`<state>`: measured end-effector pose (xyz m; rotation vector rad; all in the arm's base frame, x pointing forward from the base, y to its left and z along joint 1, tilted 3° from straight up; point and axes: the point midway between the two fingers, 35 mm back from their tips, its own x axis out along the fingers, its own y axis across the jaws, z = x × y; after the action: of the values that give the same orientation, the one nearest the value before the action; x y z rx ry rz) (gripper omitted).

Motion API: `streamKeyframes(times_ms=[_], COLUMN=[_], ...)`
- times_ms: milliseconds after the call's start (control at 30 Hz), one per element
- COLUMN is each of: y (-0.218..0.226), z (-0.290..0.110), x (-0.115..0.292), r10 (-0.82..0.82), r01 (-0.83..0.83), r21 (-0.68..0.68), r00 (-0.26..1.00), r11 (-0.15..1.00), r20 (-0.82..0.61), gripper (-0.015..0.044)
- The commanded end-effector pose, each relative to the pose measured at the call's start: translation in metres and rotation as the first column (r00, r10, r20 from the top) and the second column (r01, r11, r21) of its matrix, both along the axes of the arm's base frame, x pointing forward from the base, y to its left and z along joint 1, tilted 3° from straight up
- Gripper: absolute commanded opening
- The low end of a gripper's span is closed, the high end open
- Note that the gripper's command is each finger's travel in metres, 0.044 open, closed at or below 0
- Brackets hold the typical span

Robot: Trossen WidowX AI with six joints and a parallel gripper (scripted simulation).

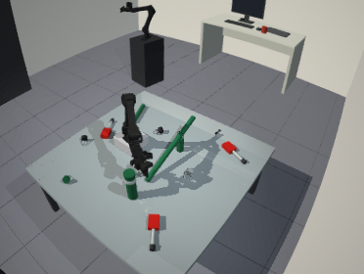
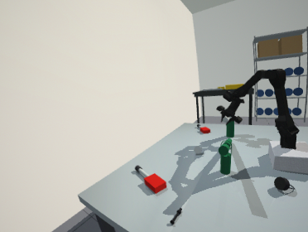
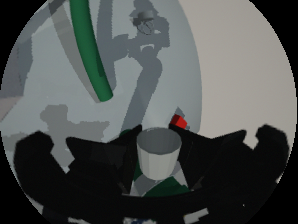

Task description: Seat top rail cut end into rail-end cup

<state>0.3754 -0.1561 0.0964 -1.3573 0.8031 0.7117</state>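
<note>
The big green post (image 1: 131, 191) (image 2: 230, 132) stands upright; its green cap shows below the cup in the wrist view (image 3: 165, 188). A pale brace band (image 1: 129, 181) sits just under the cap. The pale grey rail-end cup (image 3: 159, 164) is beside the post top, its open mouth visible. My gripper (image 3: 155, 127) (image 1: 142, 171) (image 2: 228, 119) is shut on the cup, a finger against each side. The green rail (image 1: 166, 153) (image 2: 225, 147) (image 3: 86, 50) slopes through the loop cap on the small post (image 1: 180, 145) (image 2: 225, 164). Its cut end is outside the cup, apart from it.
Red blocks with rods (image 1: 154, 221) (image 1: 229, 147) (image 1: 106, 132) (image 2: 155, 183) lie on the table. A green cap (image 1: 67, 179), small dark fittings (image 1: 84, 138) (image 1: 159, 130) (image 2: 281, 183) and a wire-like piece (image 1: 189, 173) (image 3: 145, 25) lie around. The arm stands by a white base block (image 2: 290, 159).
</note>
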Motion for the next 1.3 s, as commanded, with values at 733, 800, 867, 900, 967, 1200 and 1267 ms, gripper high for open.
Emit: streamKeyframes(times_ms=[733,800,867,900,967,1200,1267], y=[-0.001,-0.001,-0.001,-0.001,-0.001,-0.001,-0.001], z=[-0.003,-0.003,-0.003,-0.003,-0.003,-0.003,-0.003], x=[-0.013,-0.014,-0.016,-0.016,-0.016,-0.021,-0.021], r10=[0.134,0.149,0.172,0.175,0.175,0.220,0.223], r01=[-0.134,-0.149,-0.172,-0.175,-0.175,-0.220,-0.223], r21=[-0.011,-0.012,-0.013,-0.014,-0.014,-0.017,-0.017], r00=[0.991,0.989,0.985,0.985,0.985,0.976,0.975], r11=[0.991,0.989,0.985,0.984,0.984,0.975,0.975], r20=[0.000,0.000,0.000,0.000,0.000,0.001,0.000], gripper=[0.0000,0.0000,0.0000,0.0000,0.0000,0.0000,0.0000])
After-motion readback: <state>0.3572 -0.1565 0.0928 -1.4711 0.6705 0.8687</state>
